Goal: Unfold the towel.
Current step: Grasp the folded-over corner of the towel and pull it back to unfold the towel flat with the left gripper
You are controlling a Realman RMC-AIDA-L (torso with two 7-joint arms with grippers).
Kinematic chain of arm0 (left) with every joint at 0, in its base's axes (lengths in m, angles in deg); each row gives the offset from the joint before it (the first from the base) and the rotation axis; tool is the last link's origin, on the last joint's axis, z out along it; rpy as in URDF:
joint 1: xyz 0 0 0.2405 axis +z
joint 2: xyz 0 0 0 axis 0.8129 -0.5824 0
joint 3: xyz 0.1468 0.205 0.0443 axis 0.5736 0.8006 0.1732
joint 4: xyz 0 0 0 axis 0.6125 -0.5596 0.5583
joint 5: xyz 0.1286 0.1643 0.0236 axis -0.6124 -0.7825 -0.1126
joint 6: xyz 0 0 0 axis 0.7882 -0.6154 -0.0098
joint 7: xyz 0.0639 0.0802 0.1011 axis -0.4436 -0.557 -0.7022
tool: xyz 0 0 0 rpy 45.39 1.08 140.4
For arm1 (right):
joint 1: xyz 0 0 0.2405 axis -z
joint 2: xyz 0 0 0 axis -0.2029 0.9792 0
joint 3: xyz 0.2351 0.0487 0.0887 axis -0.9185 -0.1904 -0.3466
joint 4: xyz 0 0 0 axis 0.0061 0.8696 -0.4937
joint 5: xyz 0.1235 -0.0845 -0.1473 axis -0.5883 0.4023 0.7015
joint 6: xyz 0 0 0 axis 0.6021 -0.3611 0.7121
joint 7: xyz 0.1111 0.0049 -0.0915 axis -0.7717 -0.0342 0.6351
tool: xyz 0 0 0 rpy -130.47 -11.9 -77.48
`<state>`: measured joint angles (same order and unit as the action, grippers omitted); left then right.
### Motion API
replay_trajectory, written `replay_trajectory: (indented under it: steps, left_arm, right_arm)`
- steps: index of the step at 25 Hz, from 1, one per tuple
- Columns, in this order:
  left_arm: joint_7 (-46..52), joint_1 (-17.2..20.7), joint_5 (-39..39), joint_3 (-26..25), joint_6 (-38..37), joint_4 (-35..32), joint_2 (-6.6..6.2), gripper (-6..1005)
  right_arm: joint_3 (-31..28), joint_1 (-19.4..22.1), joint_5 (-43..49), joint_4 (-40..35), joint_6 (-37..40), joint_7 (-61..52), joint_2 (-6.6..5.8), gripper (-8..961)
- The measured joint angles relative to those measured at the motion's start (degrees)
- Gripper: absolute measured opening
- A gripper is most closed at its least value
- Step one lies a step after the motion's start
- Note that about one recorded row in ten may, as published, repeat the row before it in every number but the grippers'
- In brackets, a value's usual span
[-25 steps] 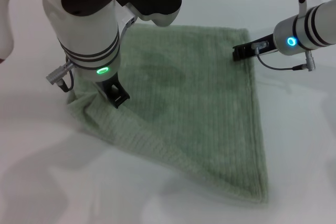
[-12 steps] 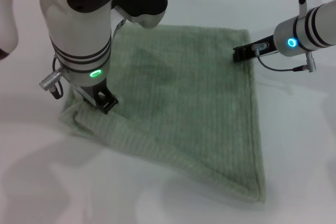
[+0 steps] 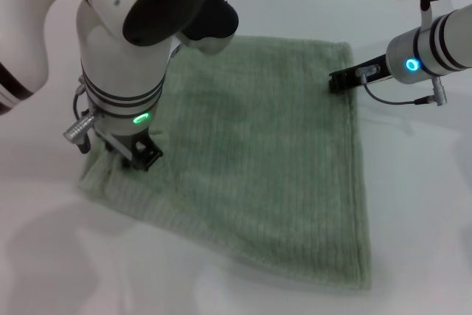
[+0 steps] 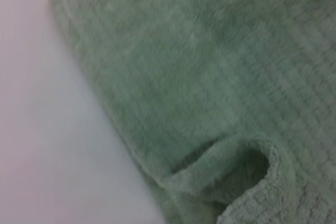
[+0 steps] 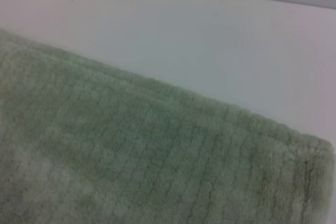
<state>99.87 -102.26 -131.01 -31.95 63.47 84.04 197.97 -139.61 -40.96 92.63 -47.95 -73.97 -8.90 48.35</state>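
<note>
Since a second ago, the left gripper (image 3: 140, 154) has dragged its corner outward, flattening the green towel (image 3: 265, 160) on the white table (image 3: 420, 204). Left fingers are starting to open on a small remaining fold; the right gripper (image 3: 341, 79) pins the far edge. Nearly unfolded.

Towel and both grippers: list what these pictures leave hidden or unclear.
- Left gripper, head view: its fingertips press into the towel under the arm's bulk, so any grip on the cloth is unreadable.
- Towel's far-left corner, head view: covered by the left arm.
- Right gripper, head view: its dark fingers rest on the towel's far-right edge; whether they pinch the cloth is unclear.
- Both wrist views: no fingers visible, only cloth and the table.
</note>
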Motion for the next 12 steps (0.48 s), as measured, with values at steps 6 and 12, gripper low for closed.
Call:
replay_trajectory:
  steps: [6, 12]
  left_arm:
    - [3.65, -0.82, -0.01, 3.36, 3.46, -0.73, -0.71, 362]
    - [6.07, -0.65, -0.03, 4.53, 6.77, -0.67, -1.23, 570]
  right_arm:
    - [0.01, 0.18, -0.17, 0.18, -0.34, 0.49, -0.10, -1]
    - [0.01, 0.29, -0.16, 0.35, -0.38, 0.56, -0.30, -1]
